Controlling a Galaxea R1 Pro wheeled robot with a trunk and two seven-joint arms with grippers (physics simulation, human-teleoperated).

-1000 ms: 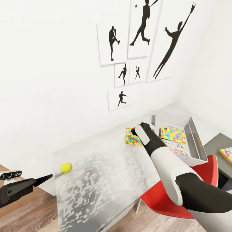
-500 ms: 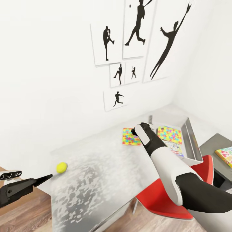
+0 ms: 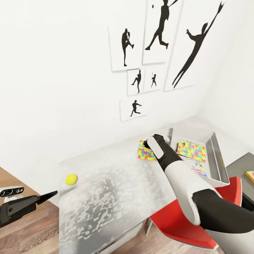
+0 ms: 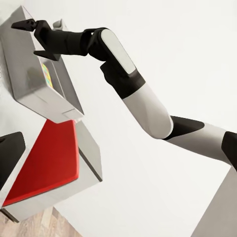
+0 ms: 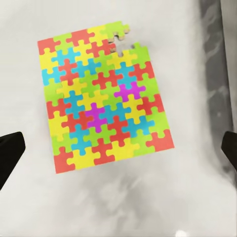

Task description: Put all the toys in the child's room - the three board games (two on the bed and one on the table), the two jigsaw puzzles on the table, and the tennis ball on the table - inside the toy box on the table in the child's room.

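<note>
Rt wrist: open claw [image 5: 118,148] over whole puzzle [image 5: 101,96]; head: half-hidden.

A child's bedroom in a home. White walls hung with black athlete-silhouette posters [image 3: 160,53], wood-plank floor [image 3: 28,229], a red chair [image 3: 180,220] tucked under a pale desk [image 3: 113,197]. On the desk, a colourful jigsaw puzzle [image 5: 101,96], a small yellow ball [image 3: 71,179] and a grey toy tray [image 3: 215,158] holding games.
</note>
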